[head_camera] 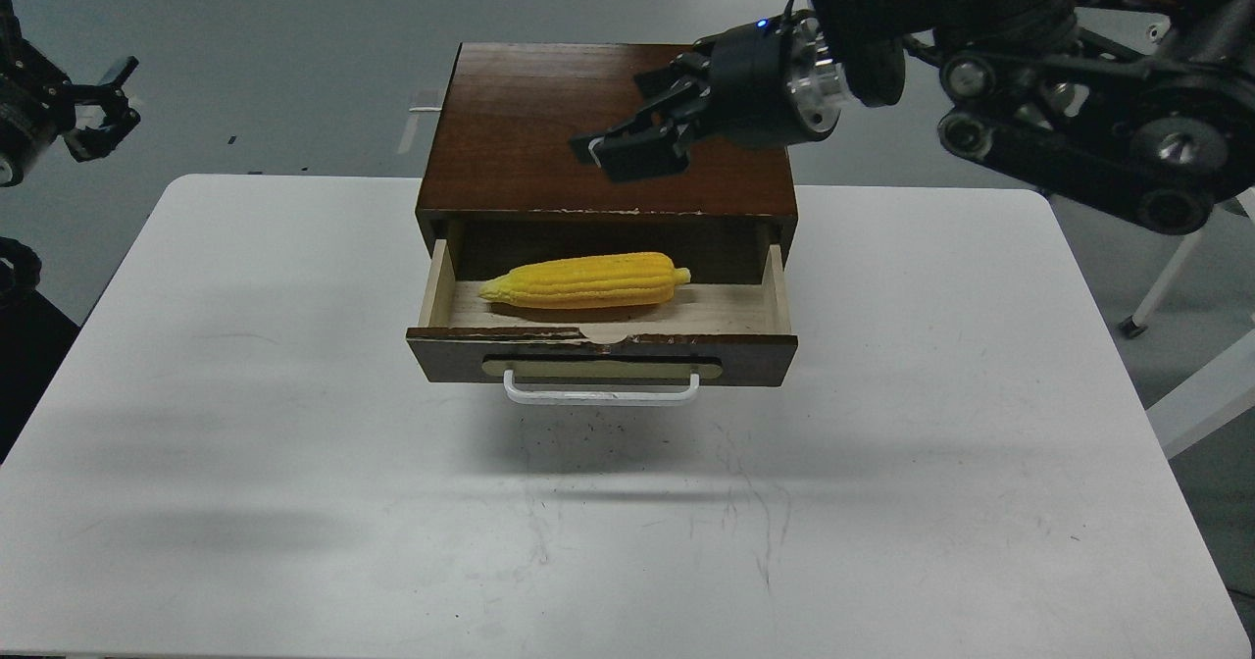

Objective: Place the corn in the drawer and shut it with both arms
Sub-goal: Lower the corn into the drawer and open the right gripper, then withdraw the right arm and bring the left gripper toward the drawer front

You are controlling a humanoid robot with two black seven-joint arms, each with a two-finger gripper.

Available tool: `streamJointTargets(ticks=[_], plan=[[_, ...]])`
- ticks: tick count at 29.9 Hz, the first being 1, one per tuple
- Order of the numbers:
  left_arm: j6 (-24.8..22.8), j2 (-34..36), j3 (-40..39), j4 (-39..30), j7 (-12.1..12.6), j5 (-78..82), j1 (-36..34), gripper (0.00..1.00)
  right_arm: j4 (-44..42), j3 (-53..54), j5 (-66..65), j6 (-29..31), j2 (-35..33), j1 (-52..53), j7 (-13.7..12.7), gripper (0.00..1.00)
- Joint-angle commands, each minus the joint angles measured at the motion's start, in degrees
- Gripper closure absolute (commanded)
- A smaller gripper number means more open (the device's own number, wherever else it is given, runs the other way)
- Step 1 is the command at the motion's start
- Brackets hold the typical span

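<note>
The yellow corn (588,281) lies on its side inside the open drawer (451,353), tip pointing left, free of any gripper. The drawer is pulled out of the dark brown cabinet (520,139), and its white bar handle (601,396) faces me. My right gripper (620,154) hovers above the cabinet's top, up and behind the drawer, open and empty. My left gripper (101,110) is at the far left edge, off the table, open and empty, far from the drawer.
The cabinet stands at the back middle of a white table (294,492). The right arm's thick links (1079,12) hang over the table's back right corner. Grey floor lies beyond the table.
</note>
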Motion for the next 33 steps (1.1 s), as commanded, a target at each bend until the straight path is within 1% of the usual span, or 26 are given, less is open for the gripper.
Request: streamJointTargets(ticks=[1,3,4,5,6,7,9,10,11,12,13,15,17,18,19,21,23,24,25,27,29,30,31,33], plan=[[0.00,1.69,-0.08,-2.79,-0.38,3.63,-1.98,0.04,-5.35,3.25,10.41,-0.23,-2.91,-2.22,0.00,0.00],[0.00,3.00,0.01,-6.64,-0.38,6.52,-3.82,0.05,-11.73,5.70,20.99,-0.67,-3.52,-5.36,0.00,0.00],[0.00,3.18,-0.08,-7.88,-0.38,7.49,-3.92,0.05,-13.68,6.41,23.74,-1.02,-3.44,-6.16,0.00,0.00],[0.00,3.79,-0.08,-10.93,-0.46,9.85,-4.00,0.05,-17.00,7.72,29.07,-1.37,-3.52,-7.82,0.00,0.00],[0.00,4.23,-0.08,-12.53,-0.46,11.26,-4.09,0.05,-18.69,8.17,31.74,-1.46,-3.44,-8.54,0.00,0.00],[0.00,5.28,-0.08,-16.11,-0.46,14.41,-4.09,0.05,-21.41,9.13,36.64,-1.55,-3.52,-10.02,0.00,0.00],[0.00,6.26,-0.08,-20.52,-0.46,17.85,-4.09,0.05,-24.32,10.02,41.93,-1.46,-3.53,-11.52,0.18,0.00],[0.00,6.78,-0.08,-24.55,-0.46,21.00,-4.01,0.06,-26.51,10.54,46.40,-1.46,-3.44,-13.01,0.26,0.00],[0.00,7.22,0.01,-28.68,-0.46,24.34,-4.00,0.07,-27.92,10.90,50.18,-1.46,-3.52,-14.59,0.44,0.00],[0.00,7.49,0.09,-30.63,-0.46,26.11,-3.92,0.07,-28.28,11.07,51.87,-1.46,-3.53,-15.39,0.44,0.00],[0.00,7.93,0.01,-34.57,-0.55,29.96,-3.74,0.07,-28.81,11.95,54.76,-1.55,-3.61,-16.88,0.53,0.00],[0.00,8.11,-0.17,-38.81,-0.73,34.02,-3.30,0.07,-28.90,13.44,57.85,-1.55,-3.61,-18.47,0.53,0.00],[0.00,8.98,0.09,-46.17,-2.91,41.91,-2.86,0.09,-31.00,17.91,66.00,-1.38,-4.75,-21.89,0.53,0.00],[0.00,9.33,0.10,-47.95,-3.45,43.95,-2.60,0.09,-31.80,19.15,68.48,-1.29,-4.84,-22.77,0.53,0.00],[0.00,10.12,0.10,-51.71,-3.97,48.15,-1.90,0.10,-33.63,21.34,73.55,-1.11,-4.84,-24.44,0.44,0.00],[0.00,10.83,0.18,-55.51,-4.15,52.74,-1.02,0.10,-36.10,23.28,78.58,-0.76,-4.93,-25.94,0.44,0.00],[0.00,12.06,0.18,-61.65,-4.42,61.77,3.44,0.12,-40.48,26.88,89.54,-0.15,-5.20,-29.36,0.01,0.00],[0.00,12.32,0.10,-63.24,-4.68,64.25,4.95,0.14,-41.55,27.59,91.68,-0.15,-5.11,-30.16,-0.09,0.00],[0.00,12.76,0.10,-66.13,-5.55,68.28,7.22,0.19,-42.95,28.12,95.01,-0.15,-4.76,-31.38,-0.09,0.00],[0.00,13.03,0.10,-68.43,-6.52,72.60,8.99,0.23,-44.19,28.39,97.06,-0.15,-4.58,-32.27,-0.09,0.00],[0.00,12.59,0.10,-69.59,-7.14,78.32,10.93,0.34,-45.34,28.48,98.12,-0.15,-4.23,-33.24,0.26,0.00],[0.00,11.89,0.27,-69.59,-7.32,81.30,11.55,0.46,-45.25,28.48,98.21,-0.15,-3.88,-33.85,0.44,0.00],[0.00,11.28,0.71,-69.59,-7.49,83.59,11.64,0.62,-45.16,28.74,98.21,-0.06,-3.53,-34.29,0.44,0.00],[0.00,10.66,1.24,-69.59,-7.58,85.01,11.64,0.83,-45.34,29.01,98.21,-0.06,-3.53,-34.38,0.44,0.00]])
